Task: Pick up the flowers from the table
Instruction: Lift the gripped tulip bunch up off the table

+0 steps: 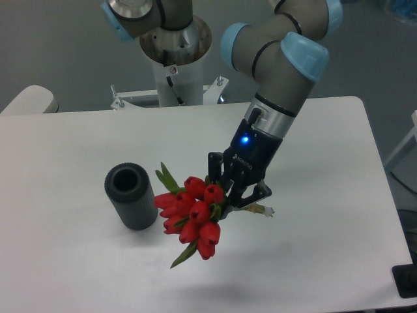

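The claw [238, 194] is pinching the flowers [193, 214] by their stems, just behind the leaves, and the bunch hangs in the air above the surface [78, 261], with a soft shadow lying on the white top below and in front of it. The red heads point down and toward the camera, tilted to the left side of the view, while the pale stem ends [264, 210] stick out on the other side of the fingers. A dark ribbed cylinder [130, 195] stands upright just beside the blooms; whether a leaf brushes it cannot be told from this view. The bunch looks light, so weight is no worry, but it is soft and floppy: the heads droop under their own load and the petals would bruise or tear if squeezed. The stems are the sensible place to hold, near where they are bundled, since they are the firmest part and many lie together there. They are thin and smooth, so a loose grip could let the bunch twist or slide, and too hard a grip could crush them. The lift appears essentially accomplished.
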{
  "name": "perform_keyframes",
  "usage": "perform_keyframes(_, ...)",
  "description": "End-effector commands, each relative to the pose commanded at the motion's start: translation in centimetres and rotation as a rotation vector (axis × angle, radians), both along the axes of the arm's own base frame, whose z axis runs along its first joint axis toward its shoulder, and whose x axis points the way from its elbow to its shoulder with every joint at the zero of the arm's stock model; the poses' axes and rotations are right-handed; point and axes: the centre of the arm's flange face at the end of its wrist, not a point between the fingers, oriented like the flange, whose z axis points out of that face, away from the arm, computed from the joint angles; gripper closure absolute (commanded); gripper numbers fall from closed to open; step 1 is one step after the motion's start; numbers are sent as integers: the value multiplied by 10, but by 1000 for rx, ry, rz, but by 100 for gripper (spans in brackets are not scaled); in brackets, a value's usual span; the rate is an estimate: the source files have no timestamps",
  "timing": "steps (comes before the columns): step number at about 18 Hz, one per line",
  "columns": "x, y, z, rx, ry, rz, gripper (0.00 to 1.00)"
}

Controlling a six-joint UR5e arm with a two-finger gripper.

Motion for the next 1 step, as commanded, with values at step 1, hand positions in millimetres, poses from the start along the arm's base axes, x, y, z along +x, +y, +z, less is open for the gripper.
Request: perform_keyframes(1,0,0,0,0,0,0,85)
